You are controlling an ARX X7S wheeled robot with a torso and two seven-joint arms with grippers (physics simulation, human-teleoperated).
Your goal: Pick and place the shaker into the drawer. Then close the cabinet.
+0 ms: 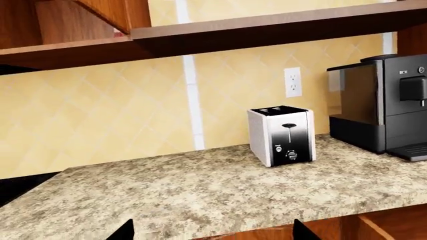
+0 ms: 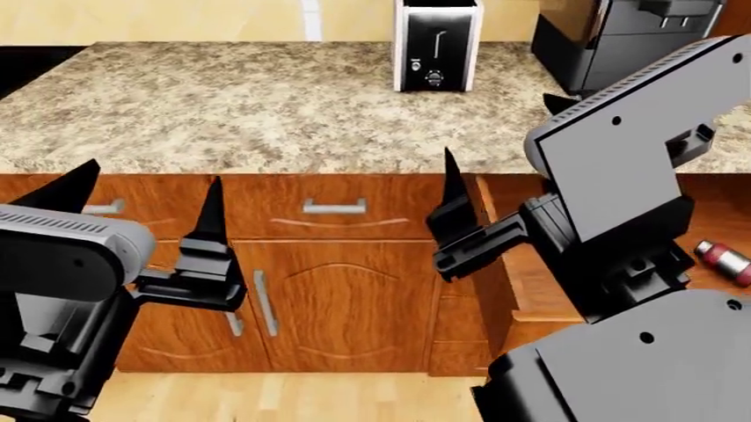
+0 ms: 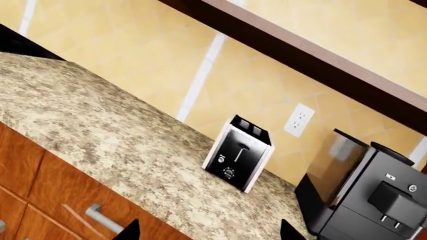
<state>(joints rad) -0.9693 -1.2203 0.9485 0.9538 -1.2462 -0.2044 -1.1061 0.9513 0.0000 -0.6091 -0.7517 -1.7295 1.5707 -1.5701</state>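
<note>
The shaker (image 2: 724,261), dark red with a silver cap, lies on its side on the floor of the open drawer (image 2: 494,274) at the right of the head view, partly behind my right arm. The drawer stands pulled out of the reddish-brown cabinet (image 2: 340,290). My right gripper (image 2: 502,134) hangs open and empty over the drawer's left side, up and to the left of the shaker. Open and empty too, my left gripper (image 2: 149,186) is in front of the cabinet's left doors. Neither wrist view shows the shaker; both show open fingertips, left gripper (image 1: 212,232) and right gripper (image 3: 210,232).
A speckled granite countertop (image 2: 258,105) runs over the cabinet. On it stand a silver toaster (image 2: 435,44) (image 1: 281,135) (image 3: 238,153) and a black coffee machine (image 2: 610,35) (image 1: 383,110) (image 3: 373,200). Upper cabinets (image 1: 200,35) overhang the tiled wall.
</note>
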